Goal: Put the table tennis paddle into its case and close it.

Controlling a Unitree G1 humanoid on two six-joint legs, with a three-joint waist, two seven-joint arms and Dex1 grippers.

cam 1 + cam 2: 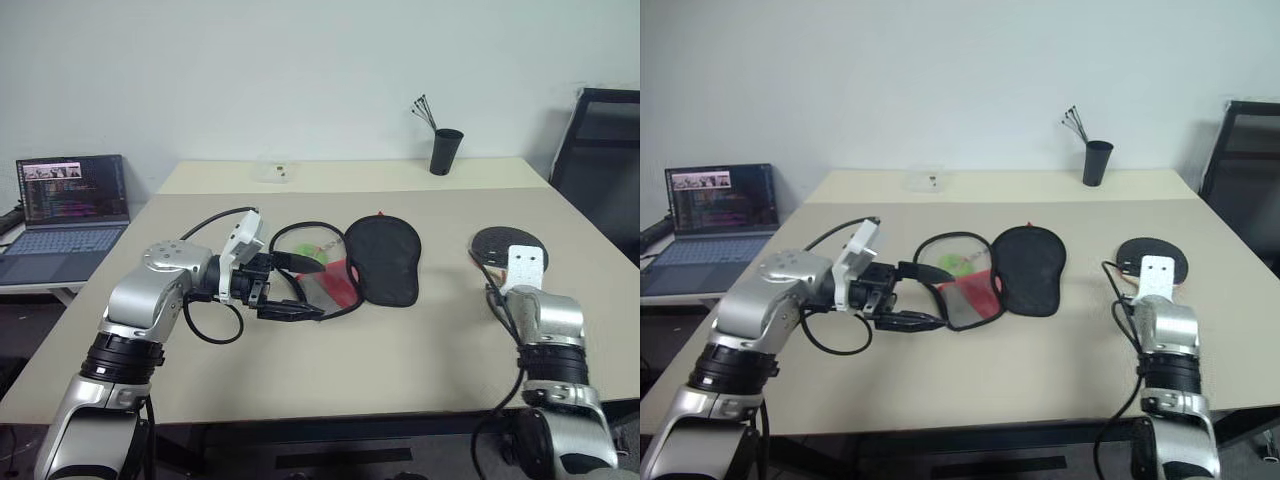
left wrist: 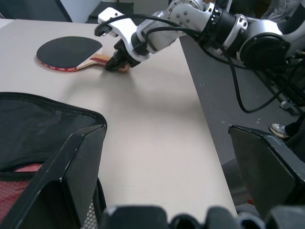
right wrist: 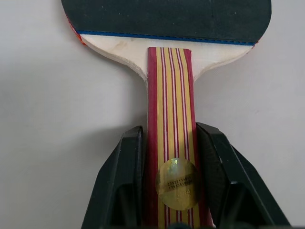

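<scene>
The left arm (image 1: 150,300) reaches in from about 8 o'clock, forearm raised and bent across toward 3 o'clock, its gripper (image 1: 285,290) pointing sideways with the two black fingers spread wide apart. The right arm (image 1: 550,340) comes up from about 5 o'clock and extends straight toward 12 o'clock, wrist tipped downward. Its gripper (image 3: 169,191) sits low at the table, one finger (image 3: 124,181) pressed against each side of the paddle (image 3: 169,95) handle.
</scene>
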